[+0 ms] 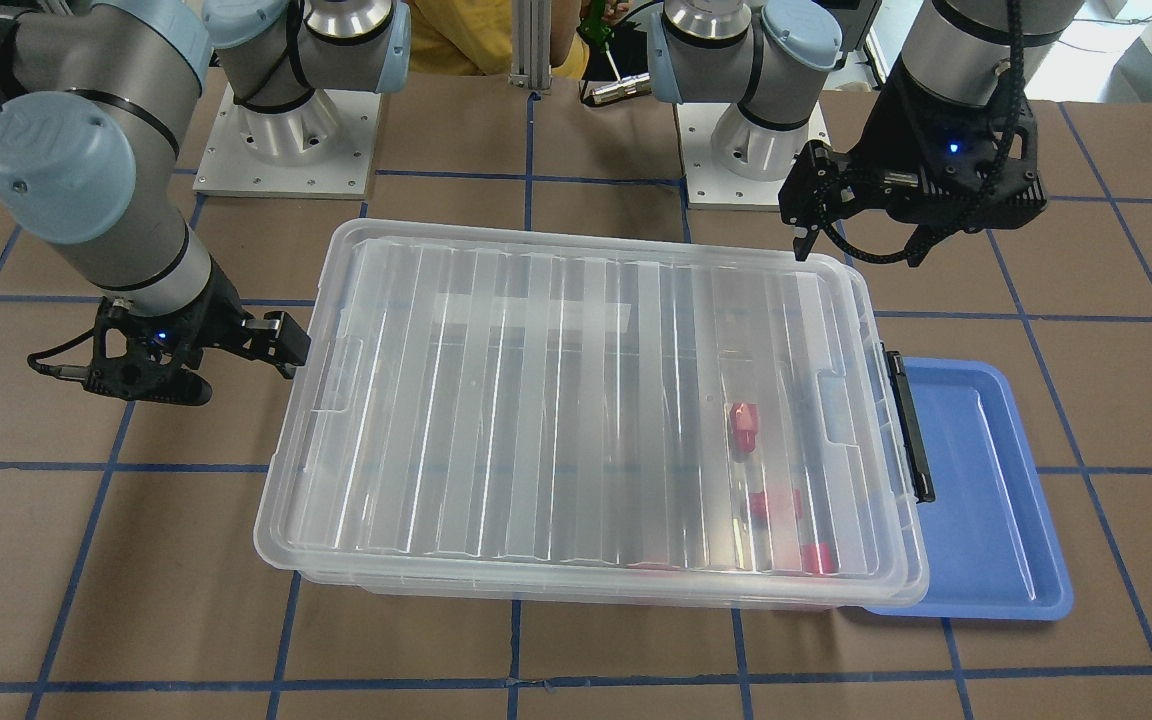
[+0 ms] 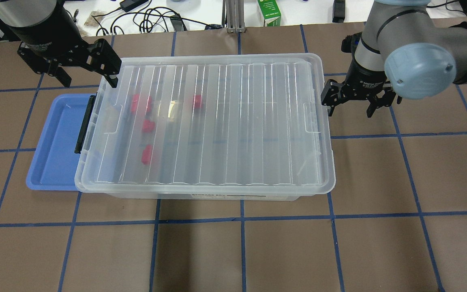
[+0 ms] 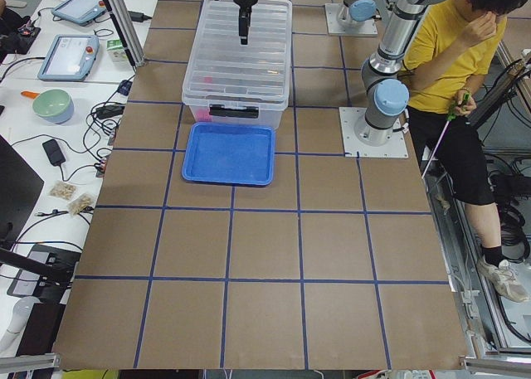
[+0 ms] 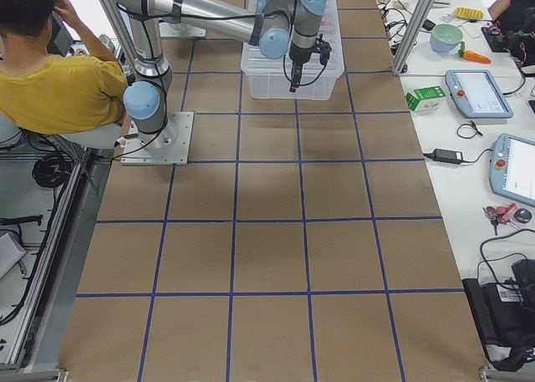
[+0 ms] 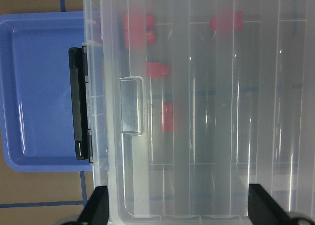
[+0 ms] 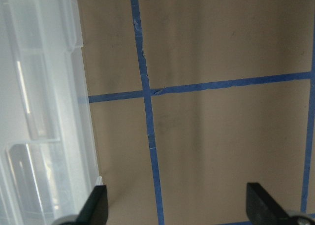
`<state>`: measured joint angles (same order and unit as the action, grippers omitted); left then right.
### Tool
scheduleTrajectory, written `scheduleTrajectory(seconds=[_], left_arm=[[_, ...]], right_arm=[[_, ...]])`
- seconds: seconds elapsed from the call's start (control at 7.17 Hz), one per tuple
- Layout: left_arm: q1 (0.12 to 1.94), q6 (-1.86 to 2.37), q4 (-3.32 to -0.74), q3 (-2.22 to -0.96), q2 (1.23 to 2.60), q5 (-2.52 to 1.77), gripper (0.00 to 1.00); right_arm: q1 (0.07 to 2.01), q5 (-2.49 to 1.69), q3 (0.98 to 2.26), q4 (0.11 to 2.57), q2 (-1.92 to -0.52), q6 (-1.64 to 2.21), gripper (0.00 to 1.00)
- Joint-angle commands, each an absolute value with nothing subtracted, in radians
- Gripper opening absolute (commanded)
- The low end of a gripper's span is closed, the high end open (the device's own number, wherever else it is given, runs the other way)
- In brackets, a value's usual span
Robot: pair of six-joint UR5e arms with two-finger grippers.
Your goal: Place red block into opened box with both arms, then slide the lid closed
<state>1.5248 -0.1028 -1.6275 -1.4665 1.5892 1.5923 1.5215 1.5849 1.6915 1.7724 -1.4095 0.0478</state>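
The clear ribbed lid [image 2: 237, 121] lies flat over the clear box [image 2: 217, 196] and covers it. Several red blocks [image 2: 148, 125] show blurred through the lid near the latch end, also in the left wrist view [image 5: 157, 70] and the front view [image 1: 742, 425]. My left gripper [image 2: 87, 77] hangs open over the far corner of the box at the latch end, its fingers [image 5: 96, 205] spread above the lid [image 5: 206, 112]. Beside the opposite short end my right gripper [image 2: 350, 108] stands open, apart from the lid edge [image 6: 44, 112], over bare table.
A shallow blue tray [image 2: 55, 142] lies against the box's short end with the black latch bar [image 2: 85, 123]. Both arm bases [image 1: 286, 150] stand behind the box. A person in yellow [image 3: 448, 55] sits by the robot. Brown table with blue tape lines lies around.
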Motion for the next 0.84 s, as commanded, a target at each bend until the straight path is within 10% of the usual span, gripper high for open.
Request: scheduleTrajectory(seconds=[0.0, 0.7], left_arm=[[1.525, -0.103, -1.628, -1.465, 1.589, 1.592, 1.00], [1.525, -0.101, -1.628, -1.462, 1.589, 1.592, 1.00]], right_arm=[[1.522, 1.586, 1.642, 1.764, -1.437, 0.060, 1.00], [1.522, 1.545, 1.583, 1.583, -1.528, 0.118, 1.00]])
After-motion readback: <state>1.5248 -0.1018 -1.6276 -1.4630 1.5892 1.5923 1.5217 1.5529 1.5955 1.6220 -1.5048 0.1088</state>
